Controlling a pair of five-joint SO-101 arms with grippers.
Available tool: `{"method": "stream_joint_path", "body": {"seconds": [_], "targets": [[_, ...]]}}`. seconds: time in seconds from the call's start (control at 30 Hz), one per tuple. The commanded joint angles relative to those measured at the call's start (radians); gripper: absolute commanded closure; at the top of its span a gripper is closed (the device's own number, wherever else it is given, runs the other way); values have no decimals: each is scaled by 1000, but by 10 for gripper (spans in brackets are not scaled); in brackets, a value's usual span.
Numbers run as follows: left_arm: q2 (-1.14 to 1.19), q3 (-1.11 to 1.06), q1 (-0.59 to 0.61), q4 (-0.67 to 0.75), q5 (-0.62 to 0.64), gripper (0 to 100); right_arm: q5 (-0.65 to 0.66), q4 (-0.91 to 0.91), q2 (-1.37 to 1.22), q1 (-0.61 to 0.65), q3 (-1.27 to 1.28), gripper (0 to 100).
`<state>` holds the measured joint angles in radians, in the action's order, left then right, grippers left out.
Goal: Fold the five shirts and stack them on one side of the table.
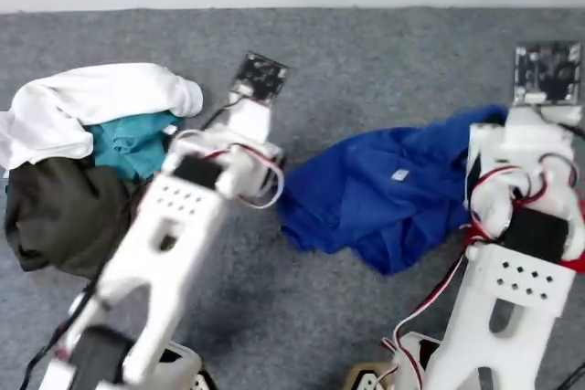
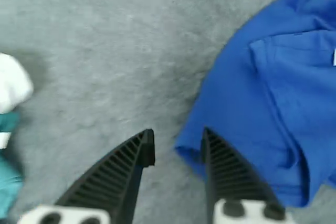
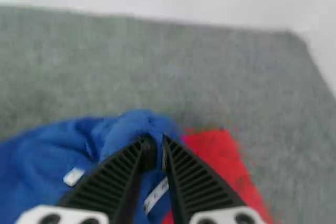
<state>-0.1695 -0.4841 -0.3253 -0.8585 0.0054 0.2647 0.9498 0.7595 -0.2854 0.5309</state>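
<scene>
Because the blue shirt [image 1: 384, 194] is soft and light, it is likely to sag, bunch up and slide on the grey tabletop [image 1: 384, 52] when it is pulled. It is seen crumpled near the middle of the tabletop, between the two arms. It is best held at an edge or a corner, not in the middle, so that it can be spread flat.

The right end effector [image 3: 156, 145] is nearly closed, and a bump of blue cloth seems to be pinched at its tips, at the shirt's right edge. The left end effector [image 2: 177, 145] is held open with a middling gap at the shirt's left edge. One finger is over blue cloth and the other is over bare tabletop.

A red cloth [image 3: 220, 156], likely another shirt, is seen just beside the blue one, and it could be caught up by mistake. A pile is seen at the left side, made of a white shirt [image 1: 91, 102], a teal shirt [image 1: 137, 143] and a dark shirt [image 1: 64, 212]. It is apart from the blue shirt but close to the left arm, so it could be bumped.
</scene>
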Motion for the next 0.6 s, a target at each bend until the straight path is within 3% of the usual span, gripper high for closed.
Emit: {"method": "stream_joint_path", "body": {"seconds": [0.0, 0.1, 0.4, 0.57], "targets": [[198, 213, -69, 15, 23, 833, 11, -33, 31, -16, 81, 989], [407, 447, -107, -75, 23, 833, 11, -33, 31, -15, 130, 989], [951, 1362, -135, -557, 25, 833, 12, -35, 31, -18, 206, 989], [1214, 1804, -184, -672, 25, 833, 64, -54, 31, -19, 250, 989]]}}
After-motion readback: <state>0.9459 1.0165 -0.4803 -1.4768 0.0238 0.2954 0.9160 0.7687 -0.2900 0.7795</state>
